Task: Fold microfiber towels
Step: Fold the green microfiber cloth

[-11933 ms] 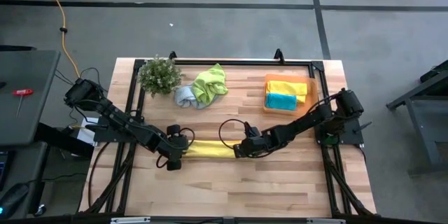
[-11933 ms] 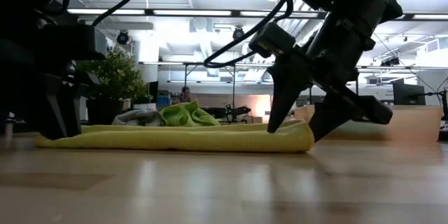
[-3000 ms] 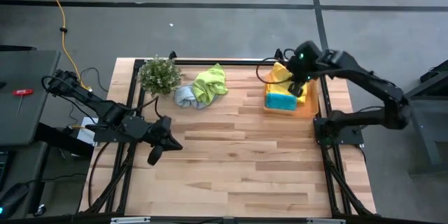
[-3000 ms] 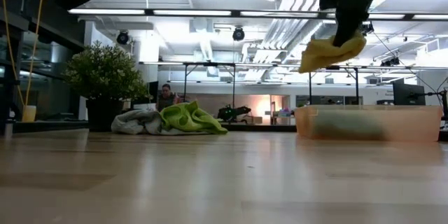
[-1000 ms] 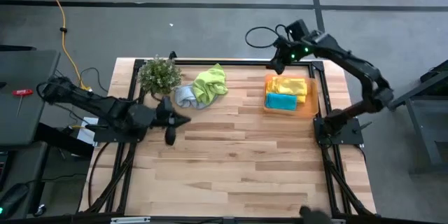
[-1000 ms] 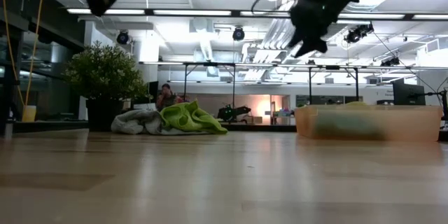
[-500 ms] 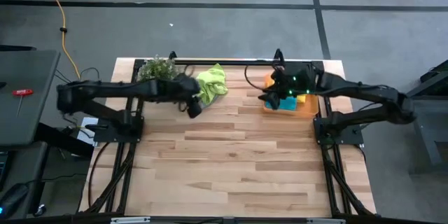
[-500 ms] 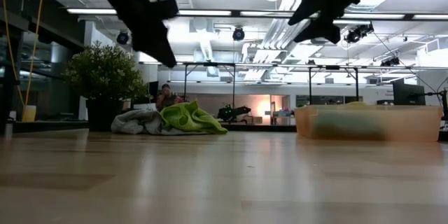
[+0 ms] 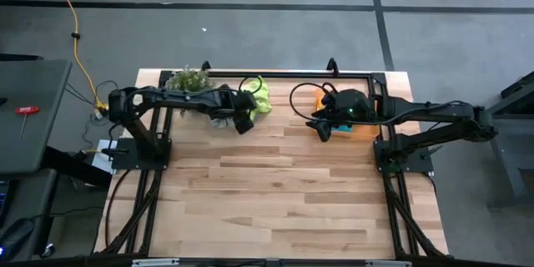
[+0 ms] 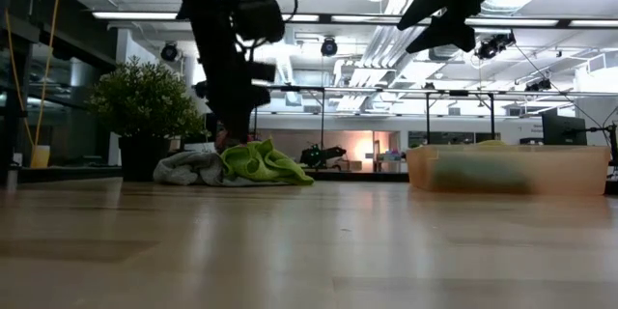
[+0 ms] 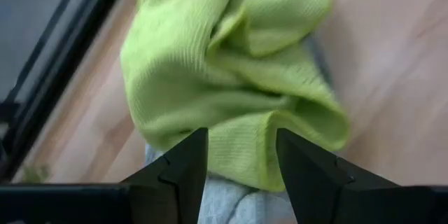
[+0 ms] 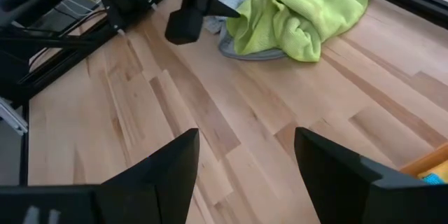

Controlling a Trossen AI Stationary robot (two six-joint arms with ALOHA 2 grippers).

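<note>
Wooden slats run across the table, and behind it the low view opens onto a bright hall with ceiling lights. Up at the far edge sits the lime green towel, crumpled, lying partly over the pale grey-blue towel, both just beside the small plant. The left gripper is right over that heap: in its wrist view the two dark fingers stand apart with the green cloth showing between them, nothing pinched. I can't tell whether the tips touch the fabric or hover just above it. Over on the other side, the right gripper hangs above bare wood just beside the orange tray, jaws spread wide and empty, as its own wrist view shows. Most of the tray is hidden under that arm from above. From table height the tray shows a folded yellow towel peeking over its rim, with a blurred teal blue towel behind the wall.
</note>
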